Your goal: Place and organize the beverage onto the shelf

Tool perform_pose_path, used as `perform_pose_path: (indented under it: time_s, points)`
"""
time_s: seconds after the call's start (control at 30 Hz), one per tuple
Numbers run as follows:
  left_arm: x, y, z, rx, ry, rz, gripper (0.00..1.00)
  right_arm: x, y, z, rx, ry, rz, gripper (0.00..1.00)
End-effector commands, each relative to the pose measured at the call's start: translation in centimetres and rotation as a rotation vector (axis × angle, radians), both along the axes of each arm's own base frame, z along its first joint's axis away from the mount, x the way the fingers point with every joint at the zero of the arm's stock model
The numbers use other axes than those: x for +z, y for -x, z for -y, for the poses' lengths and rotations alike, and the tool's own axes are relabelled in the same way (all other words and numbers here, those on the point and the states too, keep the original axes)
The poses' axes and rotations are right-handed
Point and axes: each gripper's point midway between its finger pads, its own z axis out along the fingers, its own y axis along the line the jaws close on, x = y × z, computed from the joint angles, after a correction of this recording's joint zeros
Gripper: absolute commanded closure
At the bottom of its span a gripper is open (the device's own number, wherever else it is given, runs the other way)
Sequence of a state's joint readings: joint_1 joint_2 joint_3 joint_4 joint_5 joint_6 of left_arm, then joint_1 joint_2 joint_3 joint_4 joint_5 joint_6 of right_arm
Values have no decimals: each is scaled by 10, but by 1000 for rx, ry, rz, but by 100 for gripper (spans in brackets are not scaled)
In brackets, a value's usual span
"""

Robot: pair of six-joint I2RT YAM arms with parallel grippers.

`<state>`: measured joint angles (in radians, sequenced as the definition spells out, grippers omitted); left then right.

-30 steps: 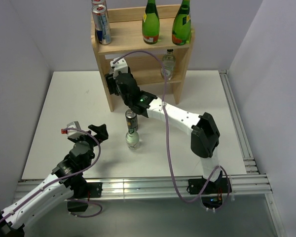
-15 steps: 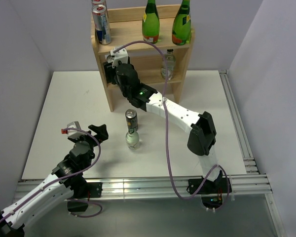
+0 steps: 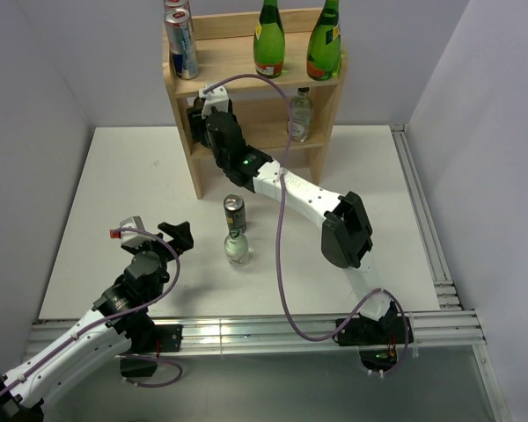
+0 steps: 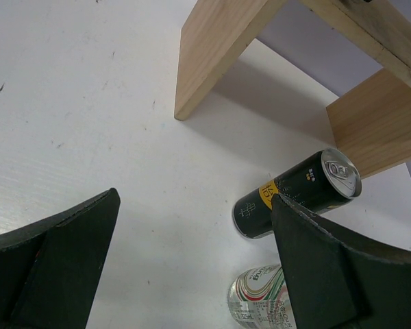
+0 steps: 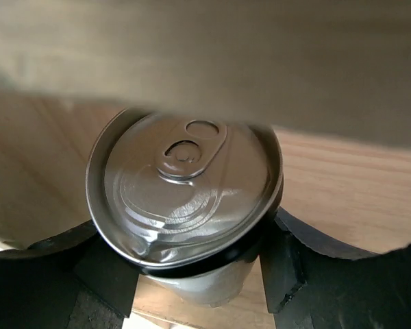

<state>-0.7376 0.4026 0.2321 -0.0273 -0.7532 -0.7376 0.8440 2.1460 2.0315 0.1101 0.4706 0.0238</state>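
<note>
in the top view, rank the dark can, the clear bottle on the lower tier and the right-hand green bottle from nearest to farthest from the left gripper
1. dark can, on the table, just right of the left gripper
2. clear bottle, lower tier, right end
3. right-hand green bottle, top tier, far right

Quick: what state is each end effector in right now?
Left end effector: open, holding nothing.
Right end effector: closed on a can, inside the lower tier of the shelf.

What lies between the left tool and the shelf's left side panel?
Nothing: the table there is bare between left tool and shelf, as the top view shows.
</note>
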Motion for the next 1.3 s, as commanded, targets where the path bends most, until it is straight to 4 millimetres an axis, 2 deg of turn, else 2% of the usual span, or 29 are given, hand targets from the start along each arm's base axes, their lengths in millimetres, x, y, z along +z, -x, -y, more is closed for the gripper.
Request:
perform_pose_path:
  time_s: [0.0,0.2,0.23,0.27,0.3,0.37,0.4,0.43,0.93,0.97,1.03,1.07,1.13,1.27]
  points:
    - [3,0,3,-15,10,14,1,77,-7,13,-37,-169,151,100]
    - [3,0,3,-18,9,14,1,64,-10,12,-43,-162,129,100]
    - [3,0,3,-18,8,13,1,63,-9,12,-40,-160,127,96]
    - [3,0,4,-20,6,13,1,64,-8,12,-37,-166,132,89]
    - [3,0,3,-18,7,14,1,60,-6,12,-26,-162,127,65]
    - [3,0,4,-19,10,15,1,60,-4,11,-15,-163,132,35]
    - [3,0,4,-19,10,15,1,60,-4,10,-12,-162,130,6]
    - [3,0,4,-21,10,16,1,58,-4,10,-9,-160,127,0]
    - [3,0,4,-23,9,16,1,53,3,14,-5,-168,108,0]
    - [3,0,4,-21,8,16,1,48,4,15,-6,-163,100,0]
    - [4,0,4,-22,8,17,1,55,10,18,-3,-175,109,0]
    - [3,0,4,-23,9,16,1,45,11,18,-3,-161,97,0]
    - [4,0,4,-23,10,17,1,52,18,21,0,-173,108,0]
    - [3,1,4,-25,7,15,1,48,29,24,9,-173,100,0]
